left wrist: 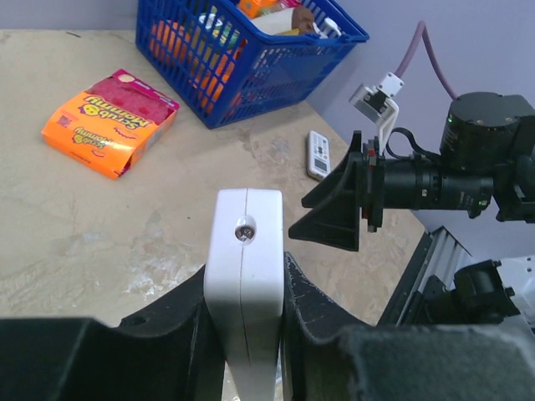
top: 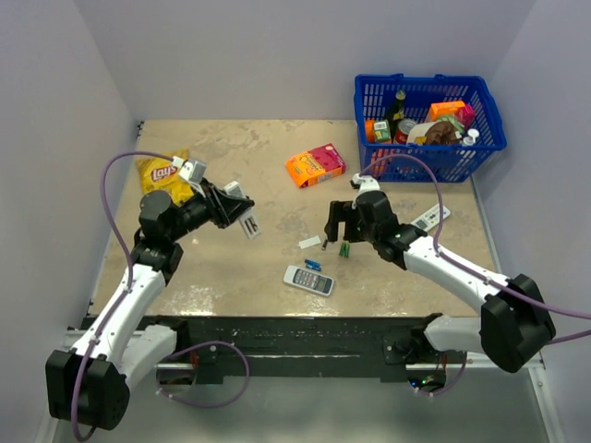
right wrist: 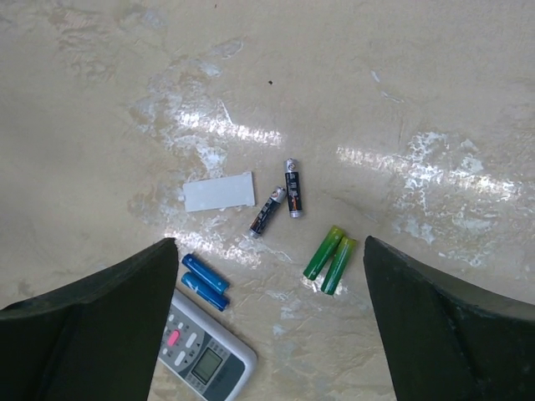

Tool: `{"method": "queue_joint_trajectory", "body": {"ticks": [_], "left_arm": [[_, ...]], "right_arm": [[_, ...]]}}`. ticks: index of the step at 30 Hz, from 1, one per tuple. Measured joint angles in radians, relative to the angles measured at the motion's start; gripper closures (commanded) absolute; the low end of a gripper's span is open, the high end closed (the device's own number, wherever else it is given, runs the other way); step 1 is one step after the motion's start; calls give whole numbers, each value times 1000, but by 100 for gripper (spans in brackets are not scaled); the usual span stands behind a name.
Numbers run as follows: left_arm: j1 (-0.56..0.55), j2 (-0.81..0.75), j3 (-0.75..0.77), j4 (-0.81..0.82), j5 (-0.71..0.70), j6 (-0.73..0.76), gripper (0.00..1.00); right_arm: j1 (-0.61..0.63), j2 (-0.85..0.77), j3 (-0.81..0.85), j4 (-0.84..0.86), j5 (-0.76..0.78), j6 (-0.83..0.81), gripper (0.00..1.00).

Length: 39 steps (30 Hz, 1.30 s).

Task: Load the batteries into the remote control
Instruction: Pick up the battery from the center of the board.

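Note:
The remote control [left wrist: 245, 251], a slim white stick, is clamped between the black fingers of my left gripper [left wrist: 247, 313], held above the table's left side [top: 238, 210] with its end pointing toward the middle. Two dark batteries [right wrist: 292, 188] [right wrist: 267, 211] lie on the table, almost touching in a V, beside a small white cover plate [right wrist: 219, 191]. My right gripper [right wrist: 269, 251] hovers over them with its jaws wide apart and nothing between them. In the top view that gripper [top: 337, 233] sits at the table's centre just behind the batteries.
A green battery pair [right wrist: 330, 257] and a blue pair [right wrist: 205, 281] lie near the dark ones. A remote with a display [top: 307, 280] rests toward the front, another remote [top: 430, 218] at right. Blue basket [top: 489, 120], orange candy box [top: 315, 165] and chips bag [top: 164, 175] stand farther back.

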Motion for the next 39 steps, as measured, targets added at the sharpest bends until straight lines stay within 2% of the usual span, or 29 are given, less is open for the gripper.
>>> {"method": "queue_joint_trajectory", "body": {"ticks": [4,5,11,17,27,39], "left_arm": [[0,37,0,21,58,-1,100],[0,45,0,21,67,-1,100],[0,42,0,12,84,9,100],[0,33,0,9,86,19,100],[16,44,0,14,108,18,100],[37,50,0,51,145,-2,100]], "right_arm": [[0,2,-2,-6,30,14,28],[0,6,0,-13,42,17,34],[0,101,23,-67,81,32,47],[0,166,48,-113,92,36,71],[9,294,187,-119,81,32,76],[92,444,265,-141,89,61,78]]}}
